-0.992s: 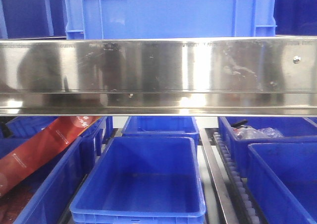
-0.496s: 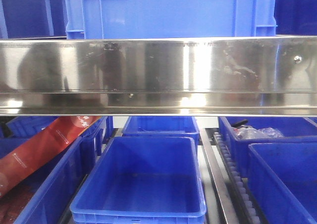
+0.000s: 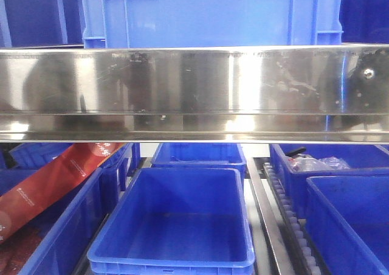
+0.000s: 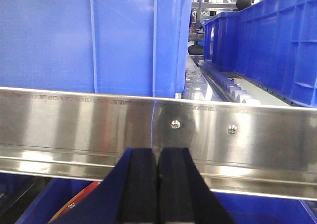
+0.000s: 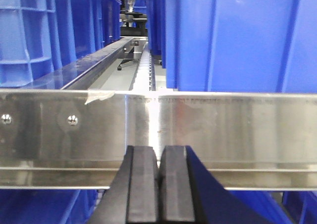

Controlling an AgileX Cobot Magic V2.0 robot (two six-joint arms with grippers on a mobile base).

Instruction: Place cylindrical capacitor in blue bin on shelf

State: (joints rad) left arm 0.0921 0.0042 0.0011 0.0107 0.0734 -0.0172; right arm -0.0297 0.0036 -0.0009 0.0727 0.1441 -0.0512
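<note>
Jaws of both grippers pressed together, facing the steel rail of the shelf (image 3: pixel 194 92).

We see the left gripper (image 4: pixel 157 184) and right gripper (image 5: pixel 159 184) with black pads clenched and nothing visible between them; the capacitor shows in no view, so we cannot tell where it is. We judge the main risk to be striking the broad, mirror-smooth rail, since both wrists sit close before it. Below, the empty blue bin (image 3: pixel 173 260) is smooth, rigid moulded plastic with a rolled rim.
</note>
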